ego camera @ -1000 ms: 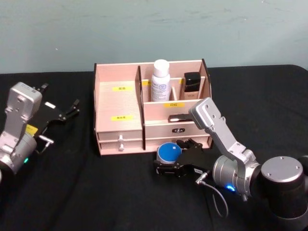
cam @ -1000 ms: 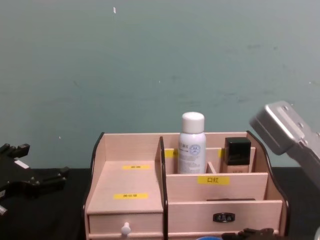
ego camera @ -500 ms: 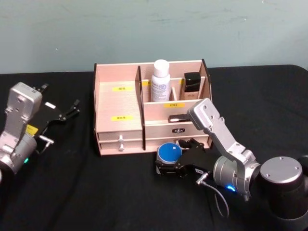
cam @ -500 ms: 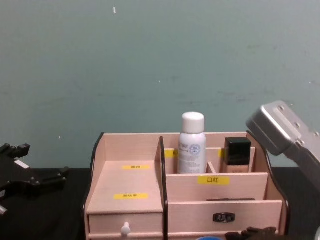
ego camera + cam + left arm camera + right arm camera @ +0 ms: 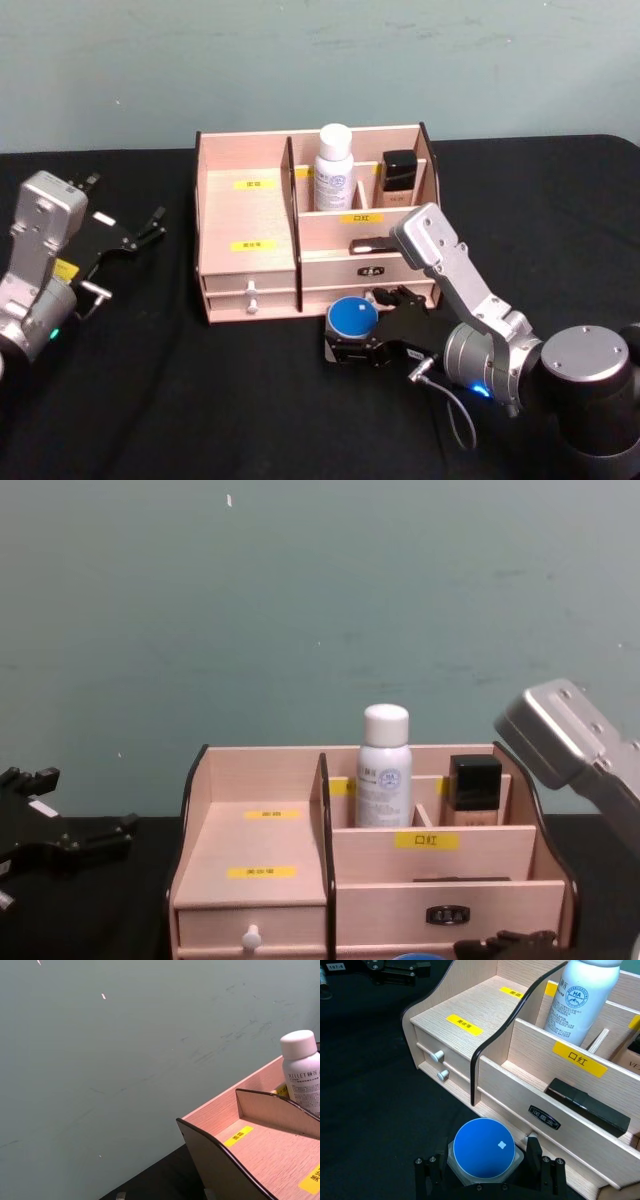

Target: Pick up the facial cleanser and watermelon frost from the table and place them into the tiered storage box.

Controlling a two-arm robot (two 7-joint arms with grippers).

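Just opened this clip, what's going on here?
The right gripper is down by the black table, in front of the tiered storage box, with its fingers open on either side of a small blue-lidded jar. The jar is just ahead of the box's front edge, not yet in any compartment. A white bottle already stands upright in a back compartment, beside a dark-capped bottle. The left gripper is parked open off to the left, away from the box.

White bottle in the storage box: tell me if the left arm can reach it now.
Probably yes: the left gripper sits open left of the tiered storage box, and the white bottle rises uncovered above its rim.
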